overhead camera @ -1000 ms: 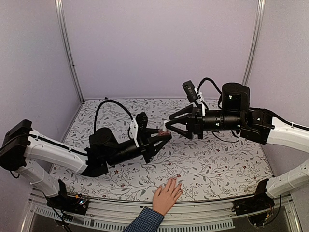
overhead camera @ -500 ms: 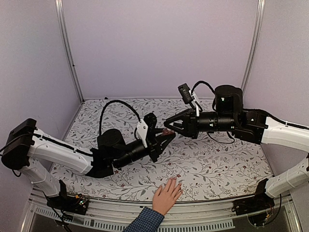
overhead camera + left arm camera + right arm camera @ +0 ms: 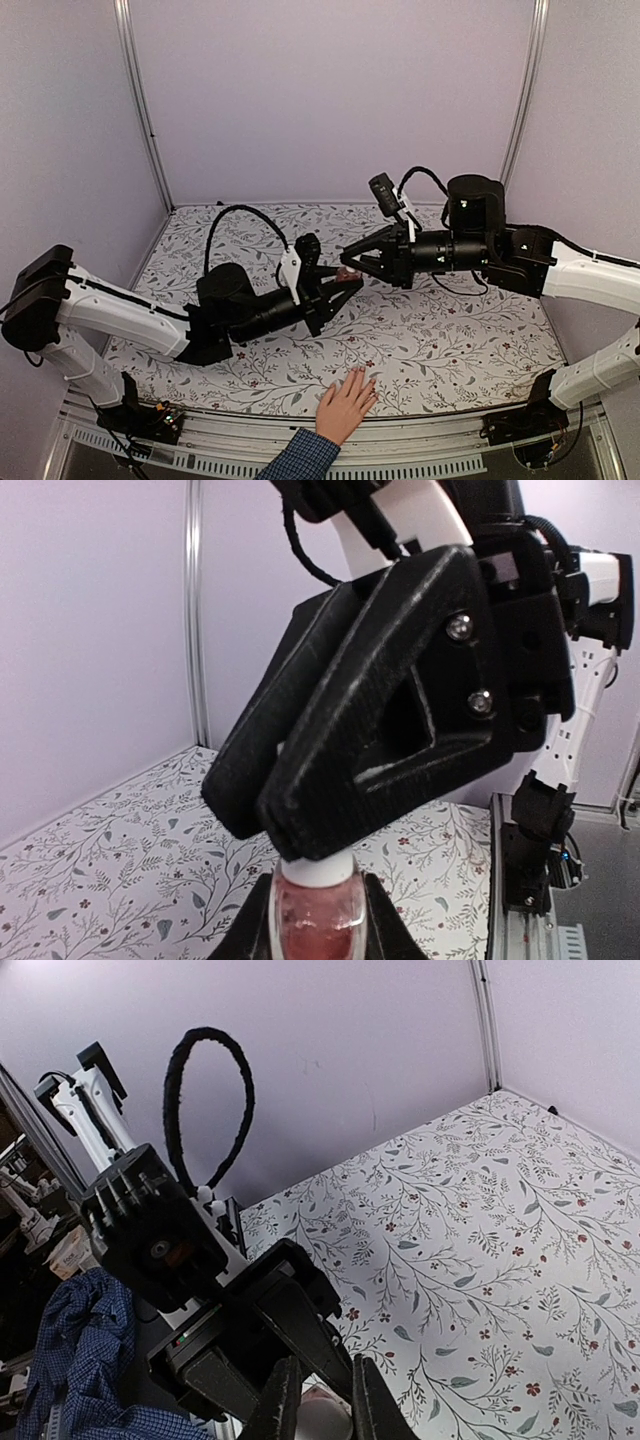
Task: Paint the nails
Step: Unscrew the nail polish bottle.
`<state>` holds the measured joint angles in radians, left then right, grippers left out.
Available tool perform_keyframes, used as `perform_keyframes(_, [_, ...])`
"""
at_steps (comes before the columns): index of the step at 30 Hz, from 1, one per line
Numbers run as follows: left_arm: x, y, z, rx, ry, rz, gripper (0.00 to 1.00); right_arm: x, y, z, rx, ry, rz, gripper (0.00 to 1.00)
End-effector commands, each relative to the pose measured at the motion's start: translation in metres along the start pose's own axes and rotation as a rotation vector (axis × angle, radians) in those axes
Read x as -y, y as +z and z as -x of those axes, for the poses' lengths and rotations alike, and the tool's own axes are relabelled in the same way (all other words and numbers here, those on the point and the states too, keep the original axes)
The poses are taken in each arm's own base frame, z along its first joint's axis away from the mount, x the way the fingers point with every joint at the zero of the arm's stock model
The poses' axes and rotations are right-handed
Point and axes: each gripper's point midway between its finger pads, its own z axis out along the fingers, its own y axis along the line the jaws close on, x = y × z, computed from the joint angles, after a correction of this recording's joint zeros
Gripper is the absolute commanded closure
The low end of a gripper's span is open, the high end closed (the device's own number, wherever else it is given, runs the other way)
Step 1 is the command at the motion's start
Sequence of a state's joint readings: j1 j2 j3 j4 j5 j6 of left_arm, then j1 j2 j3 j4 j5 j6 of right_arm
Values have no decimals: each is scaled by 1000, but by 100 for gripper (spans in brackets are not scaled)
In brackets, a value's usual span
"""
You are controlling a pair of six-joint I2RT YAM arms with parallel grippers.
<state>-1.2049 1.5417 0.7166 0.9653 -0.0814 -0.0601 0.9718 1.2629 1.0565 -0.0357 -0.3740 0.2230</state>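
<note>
left arm (image 3: 150, 322), right arm (image 3: 575, 275) bar centre, hand (image 3: 346, 405) at near edge

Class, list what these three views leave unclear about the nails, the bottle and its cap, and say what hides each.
- Nails: top view, too small to tell painted from bare.
- Bottle: left wrist view, base cut off by the lower edge, sides hidden by the left jaws.
- Cap: left wrist view, mostly covered by the right jaws; right wrist view, only a sliver at the lower edge.

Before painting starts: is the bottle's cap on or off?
On: the white cap sits atop the pink bottle, with the right hand shut on it.
</note>
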Motion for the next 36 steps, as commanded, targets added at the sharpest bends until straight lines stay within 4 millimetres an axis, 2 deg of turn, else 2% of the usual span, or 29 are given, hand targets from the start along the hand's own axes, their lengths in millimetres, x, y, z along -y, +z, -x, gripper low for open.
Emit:
perform_keyframes(1, [53, -14, 28, 89, 15, -327, 100, -29, -9, 16, 46, -55, 134, 100])
perform_keyframes(3, [71, -19, 30, 91, 21, -444, 100, -37, -11, 15, 41, -82, 176, 100])
perform_keyframes(7, [95, -29, 36, 109, 17, -604, 100, -53, -16, 14, 30, -129, 266, 100])
perform_keyframes(11, [109, -35, 41, 118, 5, -699, 100, -64, -19, 10, 17, -168, 330, 100])
perform_keyframes(17, [124, -41, 46, 119, -19, -826, 100, -82, -20, 4, 0, -231, 424, 100])
perform_keyframes(19, [128, -43, 46, 115, -24, -856, 100, -84, -20, 0, -26, -233, 438, 100])
perform_keyframes(23, [127, -45, 45, 111, -25, -862, 100, -82, -21, 3, -25, -249, 418, 98])
perform_keyframes(26, [119, -45, 45, 120, -22, -818, 100, -75, -19, 3, -30, -268, 369, 88])
perform_keyframes(28, [112, -44, 43, 125, -22, -779, 100, -70, -18, 5, -29, -266, 334, 69])
perform_keyframes(31, [99, -41, 41, 134, -20, -702, 100, -62, -18, 9, -16, -260, 272, 47])
perform_keyframes(36, [79, -39, 36, 135, -2, -580, 100, -43, -22, 25, 29, -254, 122, 24])
